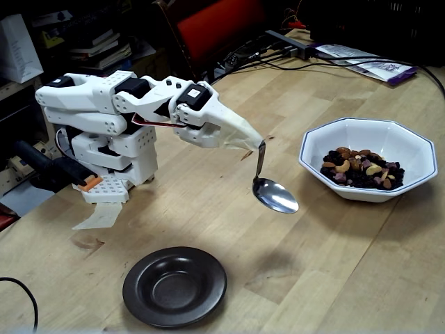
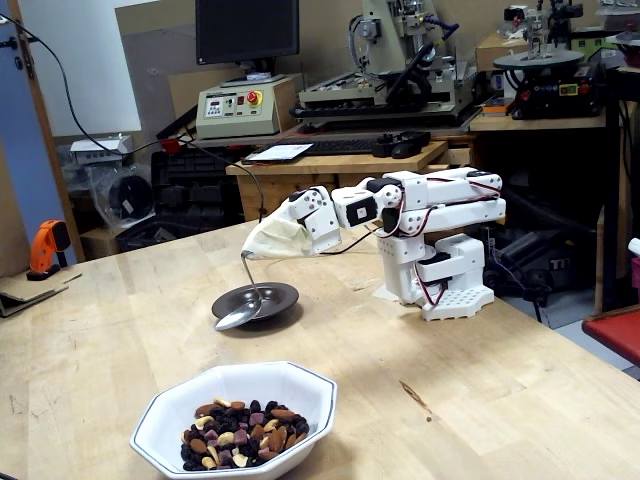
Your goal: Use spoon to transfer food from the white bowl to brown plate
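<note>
- In a fixed view, farthest left of the task's things, the brown plate (image 1: 174, 286) sat bare on the worktop (image 1: 334, 278). Not one nut or raisin on it, so by my reckoning nothing had been delivered.
- My hand (image 1: 259, 145) came next, poised over the open wood between plate and bowl. It was wrapped in a pale cover, so I could not see the gap itself, but it was closed tight on the top of the handle and touched nothing else.
- The spoon (image 1: 275, 195) dangled from that grip, handle near upright, oval scoop low and clear of the worktop. The scoop shone empty, no load aboard.
- Farther right stood the white bowl (image 1: 410, 142), just beside the scoop but not touching it.
- The food (image 1: 361, 171) was heaped inside that bowl, and I saw none of it anywhere else.
- From another fixed view the spoon (image 2: 240, 316) seemed to overlap the brown plate (image 2: 280, 296); I judged that a trick of the sightline.
- My call: the tool was in hand, but scooping, carrying and tipping out were all yet to do.
</note>
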Motion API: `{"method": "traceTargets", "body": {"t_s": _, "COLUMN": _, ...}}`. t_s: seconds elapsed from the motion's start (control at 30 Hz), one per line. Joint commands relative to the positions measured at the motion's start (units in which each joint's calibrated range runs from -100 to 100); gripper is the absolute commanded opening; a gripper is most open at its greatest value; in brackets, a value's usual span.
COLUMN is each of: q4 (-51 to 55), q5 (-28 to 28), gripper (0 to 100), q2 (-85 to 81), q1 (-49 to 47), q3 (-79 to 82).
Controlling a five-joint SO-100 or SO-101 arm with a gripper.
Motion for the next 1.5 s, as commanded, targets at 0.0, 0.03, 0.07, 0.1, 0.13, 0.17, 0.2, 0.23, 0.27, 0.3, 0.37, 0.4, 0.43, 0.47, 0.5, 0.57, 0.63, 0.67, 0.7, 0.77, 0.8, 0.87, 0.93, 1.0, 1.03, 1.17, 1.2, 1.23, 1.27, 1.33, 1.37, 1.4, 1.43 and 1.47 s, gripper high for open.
{"method": "traceTargets", "body": {"t_s": 0.0, "q4": -0.2, "q5": 0.0, "gripper": 4, "q2": -0.8, "q1": -0.2, "q3": 0.1}}
{"method": "traceTargets", "body": {"t_s": 0.03, "q4": -0.2, "q5": 0.0, "gripper": 4, "q2": -0.8, "q1": -0.2, "q3": 0.1}}
{"method": "traceTargets", "body": {"t_s": 0.07, "q4": -0.2, "q5": 0.0, "gripper": 4, "q2": -0.8, "q1": -0.2, "q3": 0.1}}
{"method": "traceTargets", "body": {"t_s": 0.1, "q4": -0.2, "q5": 0.0, "gripper": 4, "q2": -0.8, "q1": -0.2, "q3": 0.1}}
{"method": "traceTargets", "body": {"t_s": 0.13, "q4": -0.2, "q5": 0.0, "gripper": 4, "q2": -0.8, "q1": -0.2, "q3": 0.1}}
{"method": "traceTargets", "body": {"t_s": 0.17, "q4": -0.2, "q5": 0.0, "gripper": 4, "q2": -0.8, "q1": -0.2, "q3": 0.1}}
{"method": "traceTargets", "body": {"t_s": 0.2, "q4": -0.2, "q5": 0.0, "gripper": 4, "q2": -0.8, "q1": -0.2, "q3": 0.1}}
{"method": "traceTargets", "body": {"t_s": 0.23, "q4": -0.2, "q5": 0.0, "gripper": 4, "q2": -0.8, "q1": -0.2, "q3": 0.1}}
{"method": "traceTargets", "body": {"t_s": 0.27, "q4": -0.2, "q5": 0.0, "gripper": 4, "q2": -0.8, "q1": -0.2, "q3": 0.1}}
{"method": "traceTargets", "body": {"t_s": 0.3, "q4": -0.2, "q5": -0.2, "gripper": 4, "q2": -0.8, "q1": -0.3, "q3": 0.1}}
{"method": "traceTargets", "body": {"t_s": 0.37, "q4": -0.2, "q5": -0.2, "gripper": 4, "q2": -0.9, "q1": -0.3, "q3": 0.1}}
{"method": "traceTargets", "body": {"t_s": 0.4, "q4": -0.2, "q5": -0.2, "gripper": 4, "q2": -0.9, "q1": -0.3, "q3": 0.1}}
{"method": "traceTargets", "body": {"t_s": 0.43, "q4": -0.2, "q5": -0.2, "gripper": 4, "q2": -0.9, "q1": -0.3, "q3": 0.1}}
{"method": "traceTargets", "body": {"t_s": 0.47, "q4": -0.2, "q5": -0.2, "gripper": 4, "q2": -0.9, "q1": -0.3, "q3": 0.1}}
{"method": "traceTargets", "body": {"t_s": 0.5, "q4": -0.8, "q5": -0.2, "gripper": 4, "q2": -0.9, "q1": -0.3, "q3": 0.1}}
{"method": "traceTargets", "body": {"t_s": 0.57, "q4": -0.9, "q5": 0.0, "gripper": 4, "q2": -0.9, "q1": -0.4, "q3": -0.4}}
{"method": "traceTargets", "body": {"t_s": 0.63, "q4": -0.9, "q5": 0.0, "gripper": 4, "q2": -0.9, "q1": -0.4, "q3": -0.5}}
{"method": "traceTargets", "body": {"t_s": 0.67, "q4": -0.9, "q5": 0.0, "gripper": 4, "q2": -0.9, "q1": -0.4, "q3": -0.6}}
{"method": "traceTargets", "body": {"t_s": 0.7, "q4": -0.9, "q5": 0.0, "gripper": 4, "q2": -0.9, "q1": -0.4, "q3": -0.7}}
{"method": "traceTargets", "body": {"t_s": 0.77, "q4": -0.9, "q5": 0.0, "gripper": 4, "q2": -0.9, "q1": -0.4, "q3": -1.4}}
{"method": "traceTargets", "body": {"t_s": 0.8, "q4": -0.5, "q5": -0.1, "gripper": 4, "q2": -0.9, "q1": -0.4, "q3": -2.5}}
{"method": "traceTargets", "body": {"t_s": 0.87, "q4": -0.3, "q5": -0.2, "gripper": 4, "q2": -0.9, "q1": -0.5, "q3": -5.6}}
{"method": "traceTargets", "body": {"t_s": 0.93, "q4": -0.3, "q5": 0.0, "gripper": 4, "q2": -0.9, "q1": -0.5, "q3": -8.6}}
{"method": "traceTargets", "body": {"t_s": 1.0, "q4": -0.2, "q5": 0.0, "gripper": 4, "q2": -0.8, "q1": -0.5, "q3": -11.1}}
{"method": "traceTargets", "body": {"t_s": 1.03, "q4": -0.2, "q5": 0.0, "gripper": 4, "q2": -0.8, "q1": -0.5, "q3": -12.1}}
{"method": "traceTargets", "body": {"t_s": 1.17, "q4": -0.1, "q5": 0.0, "gripper": 4, "q2": -0.8, "q1": -0.5, "q3": -14.4}}
{"method": "traceTargets", "body": {"t_s": 1.2, "q4": -0.1, "q5": 0.0, "gripper": 4, "q2": -0.8, "q1": -0.7, "q3": -14.8}}
{"method": "traceTargets", "body": {"t_s": 1.23, "q4": -0.1, "q5": 0.0, "gripper": 4, "q2": -0.8, "q1": -1.3, "q3": -14.9}}
{"method": "traceTargets", "body": {"t_s": 1.27, "q4": 0.1, "q5": 0.0, "gripper": 4, "q2": -0.8, "q1": -2.1, "q3": -14.9}}
{"method": "traceTargets", "body": {"t_s": 1.33, "q4": 2.0, "q5": 0.1, "gripper": 4, "q2": -0.8, "q1": -4.4, "q3": -14.9}}
{"method": "traceTargets", "body": {"t_s": 1.37, "q4": 3.5, "q5": 0.1, "gripper": 4, "q2": -0.8, "q1": -5.5, "q3": -14.9}}
{"method": "traceTargets", "body": {"t_s": 1.4, "q4": 5.4, "q5": 0.1, "gripper": 4, "q2": -0.8, "q1": -6.7, "q3": -14.9}}
{"method": "traceTargets", "body": {"t_s": 1.43, "q4": 7.6, "q5": 0.1, "gripper": 4, "q2": -0.8, "q1": -8.0, "q3": -15.0}}
{"method": "traceTargets", "body": {"t_s": 1.47, "q4": 9.7, "q5": 0.1, "gripper": 4, "q2": -0.8, "q1": -9.3, "q3": -15.1}}
